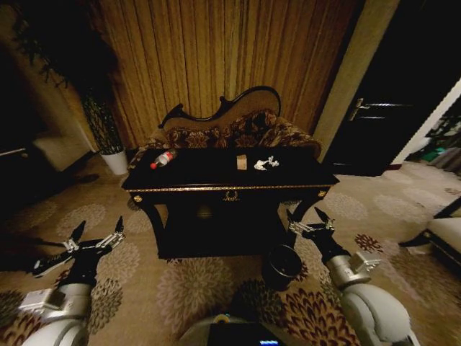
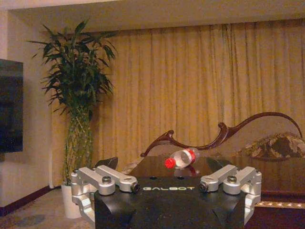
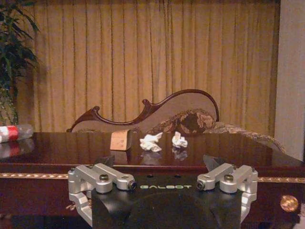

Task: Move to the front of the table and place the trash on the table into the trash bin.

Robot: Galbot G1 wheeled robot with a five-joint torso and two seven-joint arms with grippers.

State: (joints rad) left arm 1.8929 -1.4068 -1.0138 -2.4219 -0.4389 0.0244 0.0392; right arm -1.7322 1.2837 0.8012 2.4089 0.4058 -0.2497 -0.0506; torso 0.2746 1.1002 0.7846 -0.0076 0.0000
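From the head camera, the black table (image 1: pixel 216 189) stands ahead, in front of the sofa (image 1: pixel 238 130). On its top lie a bottle (image 1: pixel 163 159) toward the left, and a small box (image 1: pixel 242 162) just beside a crumpled wrapper (image 1: pixel 266 163) toward the right. The bin (image 1: pixel 282 266) sits on the carpet by the table's right front leg. The left gripper (image 1: pixel 94 236) hangs low on the left with fingers spread apart; the right gripper (image 1: pixel 309 220) hovers above the bin, fingers also apart.

In the left wrist view, the left gripper (image 2: pixel 167 164) points at the bottle (image 2: pixel 181 158) on the table (image 2: pixel 281 176), with a plant (image 2: pixel 78 105) beside the curtain.

In the right wrist view, the right gripper (image 3: pixel 162 162) faces the table (image 3: pixel 57 150): box (image 3: pixel 120 140), wrapper (image 3: pixel 151 142) in two white pieces, and bottle (image 3: pixel 14 132) at the far end.
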